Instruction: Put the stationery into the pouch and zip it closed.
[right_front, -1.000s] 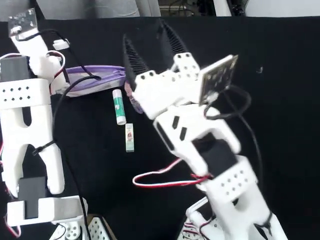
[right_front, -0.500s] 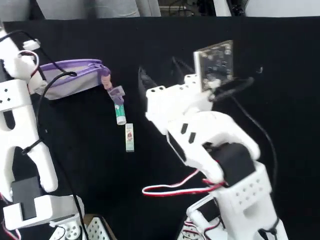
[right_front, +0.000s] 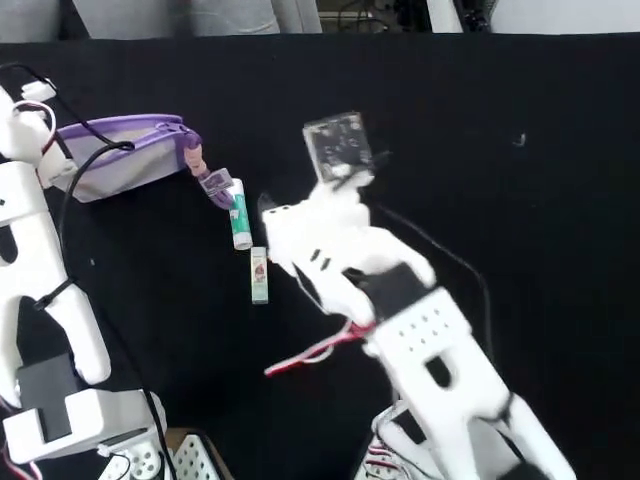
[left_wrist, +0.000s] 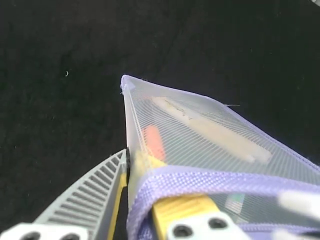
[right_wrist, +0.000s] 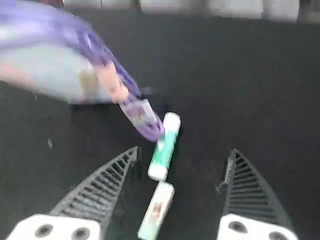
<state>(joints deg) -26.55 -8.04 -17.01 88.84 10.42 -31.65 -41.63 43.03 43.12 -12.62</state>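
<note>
Left jaws tight on pouch (left_wrist: 200, 145)

Both arms are white moulded plastic with black servo blocks. The left arm (right_front: 30, 240) carries looping black cables (right_front: 64, 195). The right arm (right_front: 420, 340) trails a red-and-white wire (right_front: 300, 357) and bears a square circuit board (right_front: 338, 142). Its ribbed grey fingers (right_wrist: 100, 187) taper to points.

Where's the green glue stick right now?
High view: the green-and-white glue stick lies on the black table beside the purple mesh pouch's zipper tag, with the small green-and-white eraser just nearer the arms.
</note>
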